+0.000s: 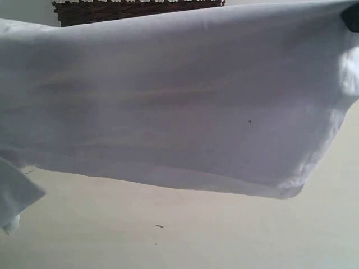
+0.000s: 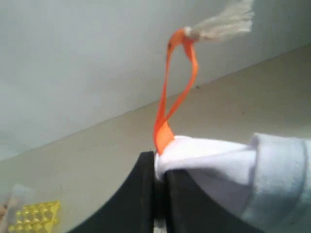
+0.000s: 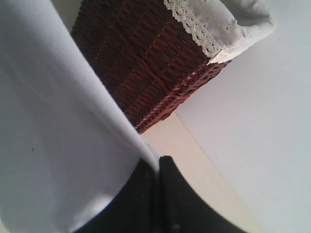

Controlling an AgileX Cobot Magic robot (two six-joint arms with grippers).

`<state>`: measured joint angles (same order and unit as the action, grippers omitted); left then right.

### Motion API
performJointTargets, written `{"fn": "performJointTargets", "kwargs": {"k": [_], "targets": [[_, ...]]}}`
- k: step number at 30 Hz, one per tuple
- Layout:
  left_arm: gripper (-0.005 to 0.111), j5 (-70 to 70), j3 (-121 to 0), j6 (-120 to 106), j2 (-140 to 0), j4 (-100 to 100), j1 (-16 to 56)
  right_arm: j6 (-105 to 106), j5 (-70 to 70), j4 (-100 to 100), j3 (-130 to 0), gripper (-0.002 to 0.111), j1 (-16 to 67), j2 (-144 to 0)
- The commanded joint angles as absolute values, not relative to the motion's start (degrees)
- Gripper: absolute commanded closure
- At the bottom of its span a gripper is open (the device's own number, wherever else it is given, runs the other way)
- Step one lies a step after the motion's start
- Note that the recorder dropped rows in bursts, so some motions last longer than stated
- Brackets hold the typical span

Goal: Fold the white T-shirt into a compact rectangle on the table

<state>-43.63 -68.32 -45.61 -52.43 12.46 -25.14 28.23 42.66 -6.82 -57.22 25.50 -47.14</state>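
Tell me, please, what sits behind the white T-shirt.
Behind the white T-shirt, only a strip of the wicker basket shows; its lower part and the table there are covered.

1. I see the white T-shirt as plain white, grey-lilac in shade, with faint tan streaks and one tiny dark speck.
2. The neck tag is a bright orange loop, with a frayed off-white tuft at its end.
3. The table is pale cream-beige and plain, with a few dark specks.
4. The basket is dark red-brown wicker weave. Its liner is greyish off-white with a white lace edge.
5. I read the left gripper and the right gripper as plain black.
6. The blurred thing in the left wrist view is yellow with a bumpy dotted pattern.
7. The wall is pale grey-white.
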Motion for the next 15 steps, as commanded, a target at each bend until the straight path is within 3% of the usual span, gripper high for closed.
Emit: {"fn": "performJointTargets", "kwargs": {"k": [1, 9, 15], "targets": [[0.107, -39.49, -68.2, -44.42, -46.34, 12.93, -25.45, 28.28, 42.35, -3.52, -57.03, 0.108, 25.32, -45.28], [0.107, -51.39, -65.66, -44.29, -46.69, 13.08, -25.32, 27.78, 48.31, 4.88, -55.44, 0.108, 25.32, -45.75], [0.107, -50.47, -55.36, -44.95, -53.98, 14.4, -25.22, 27.78, 54.49, 6.04, -52.2, 0.108, 25.32, -58.59]]}}
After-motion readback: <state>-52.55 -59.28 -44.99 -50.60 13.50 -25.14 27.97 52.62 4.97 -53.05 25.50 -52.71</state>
